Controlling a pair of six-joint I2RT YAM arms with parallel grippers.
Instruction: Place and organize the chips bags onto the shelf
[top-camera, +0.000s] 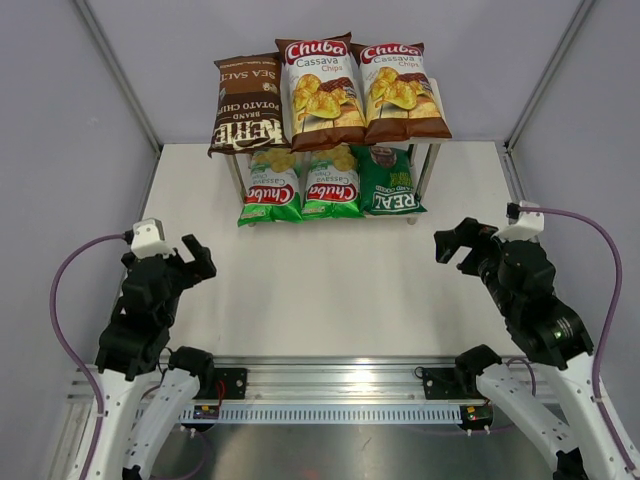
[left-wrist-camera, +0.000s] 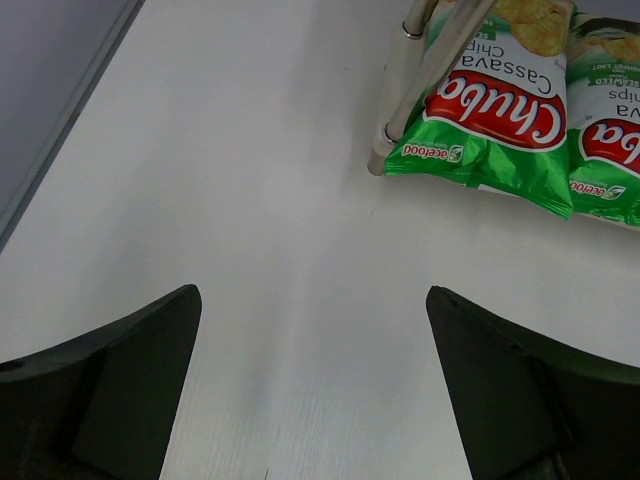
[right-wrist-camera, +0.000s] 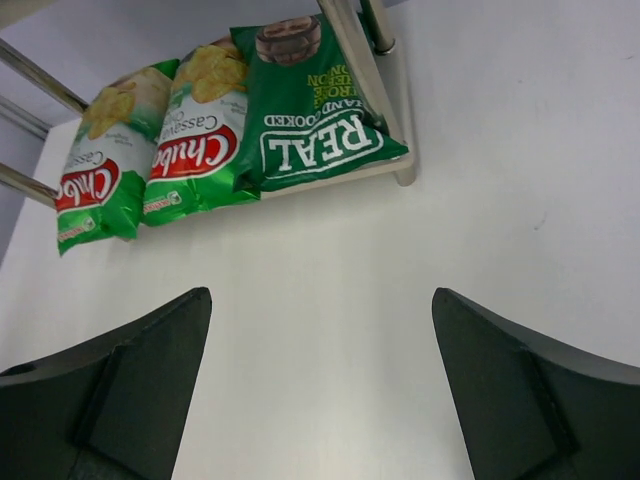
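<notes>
All six chips bags (top-camera: 322, 92) sit on the shelf (top-camera: 428, 170). I see the left gripper (left-wrist-camera: 312, 295) and right gripper (right-wrist-camera: 322, 293) spread wide, both empty.

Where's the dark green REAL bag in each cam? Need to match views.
Top external: dark green REAL bag on the lower tier of the shelf, rightmost of three, just right of frame centre.
Left wrist: not in view.
Right wrist: upper centre, again the rightmost bag.
Shared landmark: middle light green Chuba bag, immediately left of REAL, visible in all three views.
</notes>
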